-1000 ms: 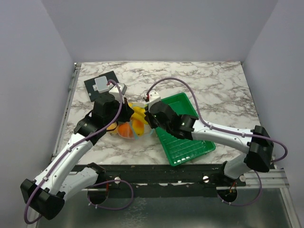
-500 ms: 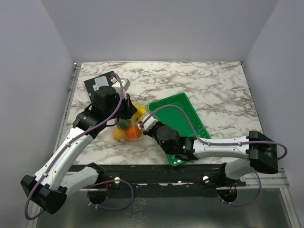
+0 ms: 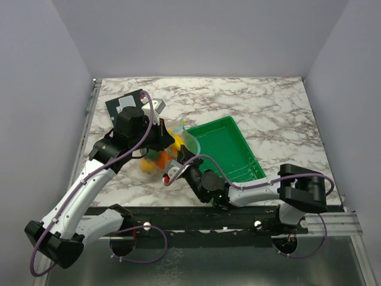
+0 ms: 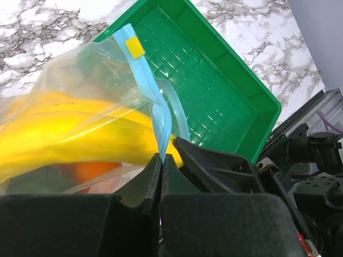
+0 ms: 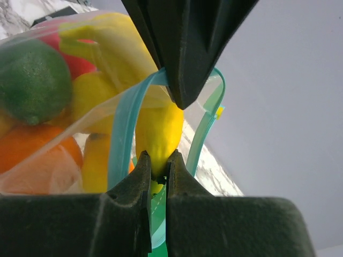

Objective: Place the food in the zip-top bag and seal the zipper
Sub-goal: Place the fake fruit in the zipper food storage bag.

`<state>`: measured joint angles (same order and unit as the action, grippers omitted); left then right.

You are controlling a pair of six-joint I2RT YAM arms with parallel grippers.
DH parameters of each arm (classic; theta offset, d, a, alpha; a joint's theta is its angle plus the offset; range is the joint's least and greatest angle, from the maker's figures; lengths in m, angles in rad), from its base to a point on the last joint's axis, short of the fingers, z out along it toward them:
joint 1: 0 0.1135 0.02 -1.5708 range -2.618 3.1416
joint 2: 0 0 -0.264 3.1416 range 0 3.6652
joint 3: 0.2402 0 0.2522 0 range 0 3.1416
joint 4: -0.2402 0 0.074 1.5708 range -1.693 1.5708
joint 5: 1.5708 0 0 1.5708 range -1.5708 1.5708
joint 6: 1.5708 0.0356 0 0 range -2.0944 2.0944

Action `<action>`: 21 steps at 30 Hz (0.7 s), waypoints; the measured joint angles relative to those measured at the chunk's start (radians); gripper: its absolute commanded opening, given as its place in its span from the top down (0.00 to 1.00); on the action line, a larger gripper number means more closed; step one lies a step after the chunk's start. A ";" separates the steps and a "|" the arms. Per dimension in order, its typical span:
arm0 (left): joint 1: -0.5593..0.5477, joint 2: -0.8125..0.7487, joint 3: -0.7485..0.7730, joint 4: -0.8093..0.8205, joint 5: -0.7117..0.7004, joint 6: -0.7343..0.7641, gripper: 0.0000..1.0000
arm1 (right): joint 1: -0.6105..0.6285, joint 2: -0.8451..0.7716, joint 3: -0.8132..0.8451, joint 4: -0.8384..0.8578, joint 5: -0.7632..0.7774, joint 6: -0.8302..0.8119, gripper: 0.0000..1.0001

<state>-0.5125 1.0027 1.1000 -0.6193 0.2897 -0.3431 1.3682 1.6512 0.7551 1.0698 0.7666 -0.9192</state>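
Observation:
The clear zip-top bag (image 3: 156, 158) hangs lifted between both grippers and holds the food: yellow bananas (image 4: 75, 128), an orange (image 5: 29, 155), a red apple (image 5: 80, 64) and a green lime-like fruit (image 5: 29, 80). My left gripper (image 3: 162, 132) (image 4: 162, 156) is shut on the light blue zipper (image 4: 161, 120) at the bag's mouth. My right gripper (image 3: 178, 154) (image 5: 158, 160) is shut on the bag's zipper edge (image 5: 158, 134) at the mouth, just below the left gripper's fingers (image 5: 187, 48). The zipper strips (image 5: 122, 134) stand apart, so the mouth is open.
The green slatted tray (image 3: 229, 152) lies just right of the bag and shows behind it in the left wrist view (image 4: 214, 91). A dark square pad (image 3: 126, 102) lies at the back left. The right arm stretches low along the table's near edge.
The right arm has swung toward the near edge and its gripper rose a little at the bag's mouth. The left gripper rose a little to the right with the zipper, lifting the bag.

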 measured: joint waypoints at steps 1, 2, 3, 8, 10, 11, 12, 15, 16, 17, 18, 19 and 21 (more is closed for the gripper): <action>0.000 0.000 0.002 -0.001 0.005 0.000 1.00 | 0.001 0.000 -0.003 0.011 -0.013 -0.005 0.99; 0.000 0.000 0.005 -0.001 0.010 0.000 1.00 | 0.001 -0.002 -0.006 0.014 -0.029 -0.007 0.99; 0.000 0.000 0.005 -0.001 0.014 0.000 1.00 | 0.000 -0.003 -0.009 0.013 -0.048 -0.006 0.99; 0.000 0.000 0.005 -0.013 0.033 0.000 1.00 | 0.000 -0.029 -0.015 -0.043 -0.136 0.023 0.99; 0.000 0.000 0.005 -0.013 0.046 -0.001 1.00 | 0.000 -0.035 -0.016 -0.058 -0.163 0.033 0.99; 0.000 0.000 0.005 -0.013 0.055 -0.002 1.00 | 0.000 -0.037 -0.016 -0.066 -0.175 0.038 0.99; 0.000 0.000 0.005 -0.013 0.062 -0.004 1.00 | 0.000 -0.039 -0.016 -0.078 -0.191 0.046 0.99; 0.000 0.000 0.005 -0.017 0.082 -0.006 1.00 | -0.002 -0.057 -0.016 -0.137 -0.234 0.076 0.97; 0.000 0.000 0.005 -0.020 0.087 -0.008 1.00 | -0.002 -0.068 -0.016 -0.159 -0.247 0.087 0.95; 0.000 0.000 0.005 -0.022 0.090 -0.009 1.00 | -0.002 -0.079 -0.016 -0.183 -0.262 0.100 0.91; 0.000 0.000 0.005 -0.023 0.093 -0.011 1.00 | -0.002 -0.089 -0.016 -0.197 -0.271 0.109 0.87; 0.000 -0.001 0.006 -0.027 0.096 -0.013 1.00 | -0.002 -0.100 -0.016 -0.215 -0.286 0.123 0.84; 0.000 -0.004 0.006 -0.031 0.101 -0.016 1.00 | -0.002 -0.123 -0.016 -0.248 -0.307 0.150 0.76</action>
<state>-0.5125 0.9985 1.1061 -0.6506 0.3912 -0.3592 1.3659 1.5284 0.7391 0.8223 0.4599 -0.7696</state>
